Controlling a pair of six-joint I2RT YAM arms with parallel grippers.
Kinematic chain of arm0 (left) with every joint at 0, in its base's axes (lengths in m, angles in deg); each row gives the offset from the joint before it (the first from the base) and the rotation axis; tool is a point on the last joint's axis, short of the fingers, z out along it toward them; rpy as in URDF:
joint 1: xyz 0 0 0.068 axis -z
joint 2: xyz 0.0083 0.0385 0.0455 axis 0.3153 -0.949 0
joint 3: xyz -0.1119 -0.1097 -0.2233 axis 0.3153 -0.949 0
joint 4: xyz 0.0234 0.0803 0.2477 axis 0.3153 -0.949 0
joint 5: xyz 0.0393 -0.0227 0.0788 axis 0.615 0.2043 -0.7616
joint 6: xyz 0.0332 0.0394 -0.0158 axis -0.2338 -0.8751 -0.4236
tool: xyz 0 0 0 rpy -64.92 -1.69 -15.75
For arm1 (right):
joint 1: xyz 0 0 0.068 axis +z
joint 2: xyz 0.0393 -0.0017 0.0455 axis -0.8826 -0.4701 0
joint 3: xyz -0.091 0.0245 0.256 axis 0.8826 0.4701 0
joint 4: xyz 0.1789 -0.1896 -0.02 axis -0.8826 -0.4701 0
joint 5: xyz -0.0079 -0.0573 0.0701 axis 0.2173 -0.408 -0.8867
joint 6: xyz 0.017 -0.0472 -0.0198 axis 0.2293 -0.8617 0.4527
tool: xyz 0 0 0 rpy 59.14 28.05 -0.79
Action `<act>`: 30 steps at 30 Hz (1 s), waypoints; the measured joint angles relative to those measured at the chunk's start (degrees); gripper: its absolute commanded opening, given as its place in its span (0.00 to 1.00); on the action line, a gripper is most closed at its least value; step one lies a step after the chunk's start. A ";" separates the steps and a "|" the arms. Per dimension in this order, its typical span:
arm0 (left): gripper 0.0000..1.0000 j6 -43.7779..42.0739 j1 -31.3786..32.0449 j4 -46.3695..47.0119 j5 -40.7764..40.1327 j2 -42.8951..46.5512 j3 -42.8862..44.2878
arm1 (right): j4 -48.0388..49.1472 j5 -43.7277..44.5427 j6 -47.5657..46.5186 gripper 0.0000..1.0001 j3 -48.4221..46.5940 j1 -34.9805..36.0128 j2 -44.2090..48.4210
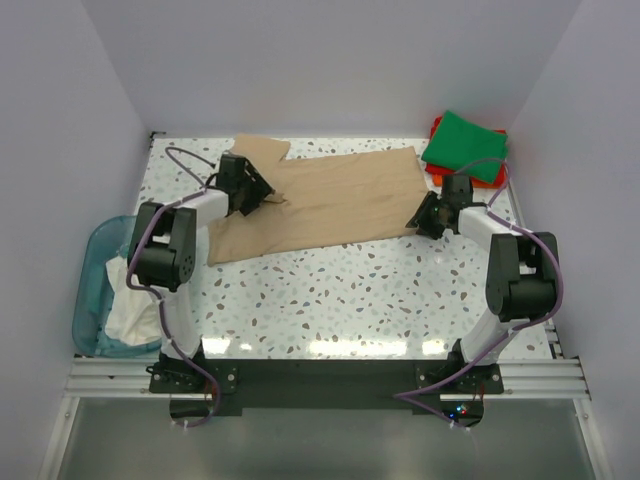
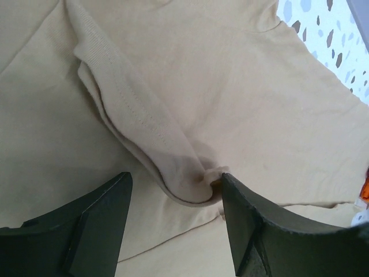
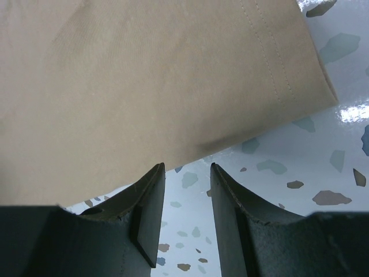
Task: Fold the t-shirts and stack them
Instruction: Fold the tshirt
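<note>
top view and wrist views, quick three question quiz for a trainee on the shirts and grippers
1. True or false: the green shirt lies on the tan shirt.
2. What shows between the right gripper fingers in its wrist view? A) tan cloth B) bare table C) green cloth
3. Which gripper has a fold of the tan shirt between its open fingers?

Key
1. False: it lies on the red shirt.
2. B: the tan hem lies just past the fingertips.
3. The left gripper.
</note>
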 measured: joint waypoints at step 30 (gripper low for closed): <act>0.73 0.74 -3.10 -1.88 -3.41 4.48 2.69 | -0.35 0.48 0.02 0.41 0.00 -0.44 0.00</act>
